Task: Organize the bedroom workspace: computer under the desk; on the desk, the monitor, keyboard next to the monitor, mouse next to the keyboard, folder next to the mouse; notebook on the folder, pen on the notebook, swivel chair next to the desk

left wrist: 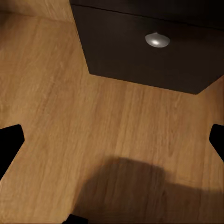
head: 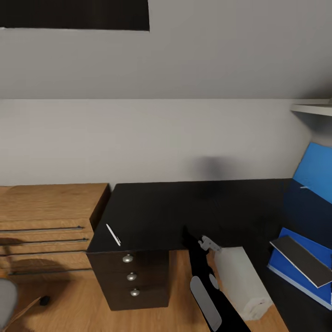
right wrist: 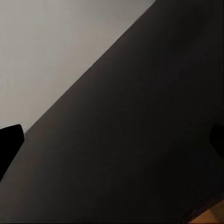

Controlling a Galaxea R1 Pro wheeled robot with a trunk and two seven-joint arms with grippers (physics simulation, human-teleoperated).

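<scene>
— Closest to the head camera is a black robot arm (head: 210, 290), rising from the lower edge to the front edge of the table (head: 193, 207). What sits under it?

— Just beside the arm, on the wooden floor (head: 83, 295), lies the computer (head: 242, 281), a light grey tower tilted beneath the tabletop. On the table's left front corner lies the pen (head: 113, 234), a thin white stick, above three dark drawers (head: 131, 276) with round silver knobs.

— And the folder?

— At the right edge, the bright blue folder (head: 295, 267) lies on the table, with a flat dark grey slab (head: 304, 259) on top of it; I can't tell what that is. A low wood cabinet (head: 46, 207) stands left of the table.

— The tools?

— Left tool (left wrist: 112, 140): dark fingertips at both picture sides, spread apart over bare floor before a drawer. Right tool (right wrist: 112, 140): likewise spread, holding nothing, facing the dark tabletop.
</scene>
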